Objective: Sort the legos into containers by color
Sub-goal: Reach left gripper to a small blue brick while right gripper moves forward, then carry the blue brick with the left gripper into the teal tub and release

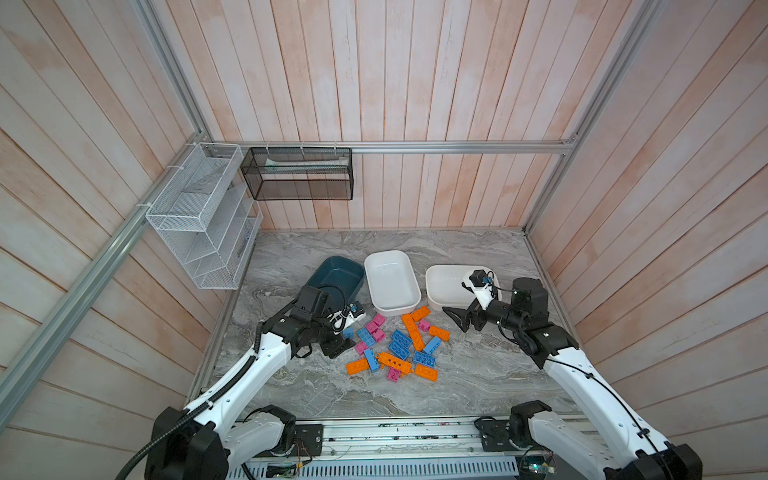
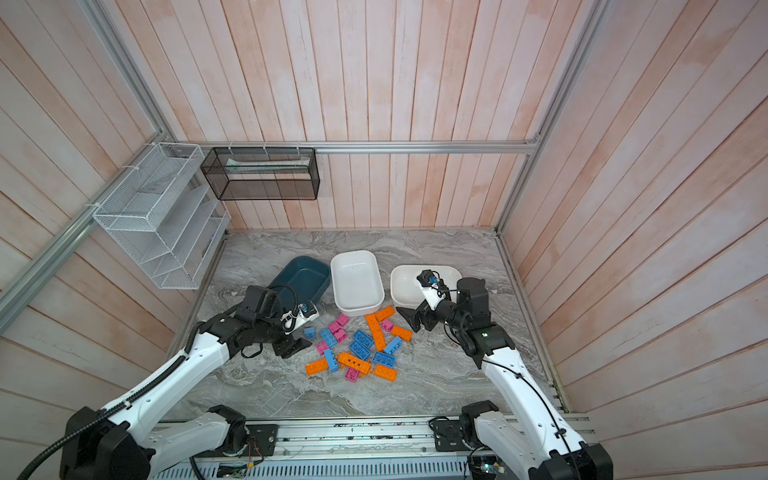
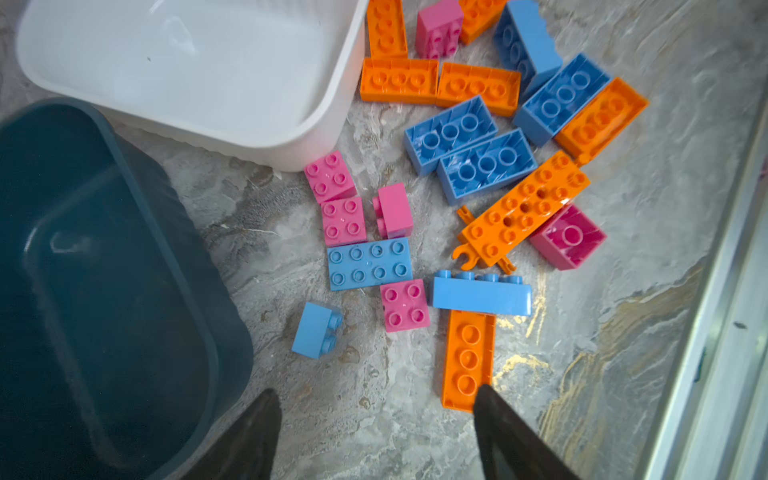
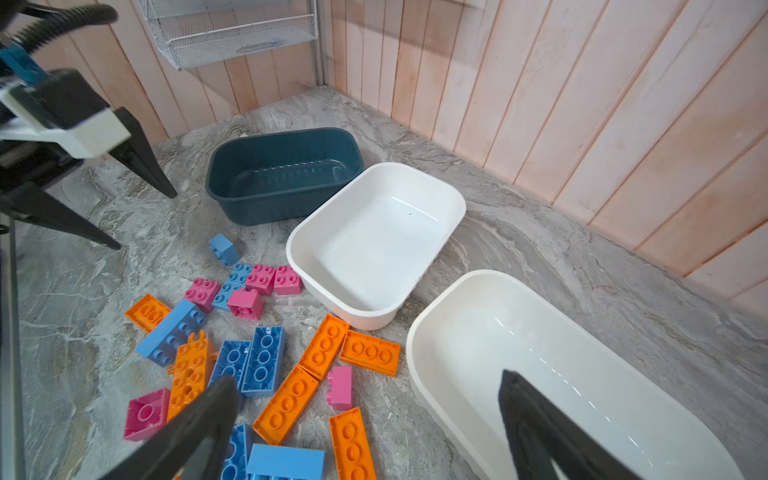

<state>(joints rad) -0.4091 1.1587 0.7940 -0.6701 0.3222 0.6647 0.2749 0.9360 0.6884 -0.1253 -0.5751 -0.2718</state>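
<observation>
The left tool hangs low at the left edge of the pile, fingers spread and nothing between them, near a small blue brick that lies on its side just beside the dark teal tub. The right tool, also spread and empty, hovers between the pile and the right-hand white tub. All the legos lie loose on the worktop in front of three empty tubs, the middle white tub among them, so sorting looks to be at its first pick. The next move likely calls for dropping squarely over one brick and closing across its flat sides. The worktop is grey veined stone; pale plank walls carry a white wire rack and a black mesh basket.
</observation>
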